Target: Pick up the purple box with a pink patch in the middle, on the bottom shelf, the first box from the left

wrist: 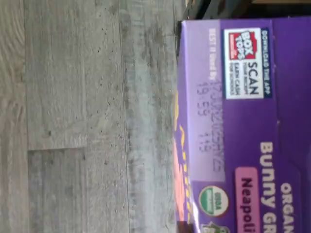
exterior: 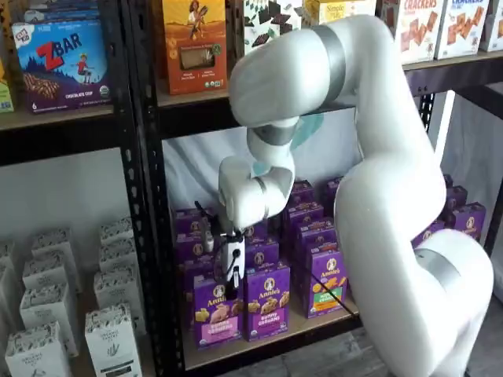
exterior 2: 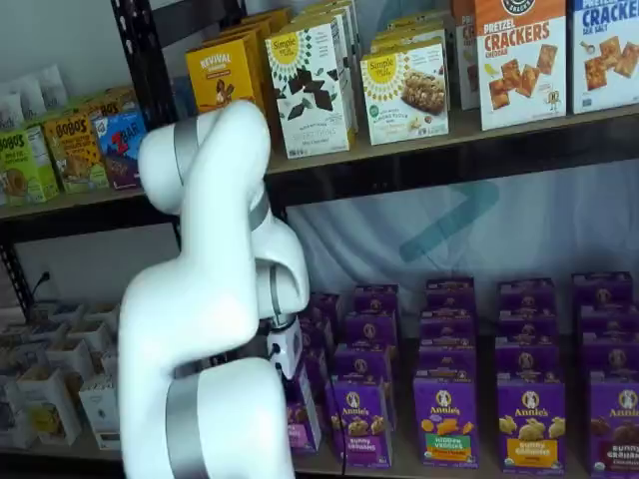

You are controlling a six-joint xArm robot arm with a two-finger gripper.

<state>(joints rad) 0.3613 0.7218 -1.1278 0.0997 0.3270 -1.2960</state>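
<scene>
Purple cartons are filling the bottom shelf (exterior: 267, 345), and the purple box (exterior: 218, 312) with the pink band is standing upright at the front edge of that tan surface, at the end of the front row nearest the black rack post (exterior: 152, 236). Just beside it, away from the post, another purple Annie's carton (exterior: 268, 301) is standing at the same edge. The tool (exterior: 230, 284) is hanging from the white arm (exterior: 369, 157) right over the pink-banded box's top, its white body low against the carton; whether its fingers are spread or pinching the carton I cannot tell. In the wrist view, the box's purple top panel (wrist: 243, 126) is showing sideways, with grey plank flooring (wrist: 87, 116) beyond it.
</scene>
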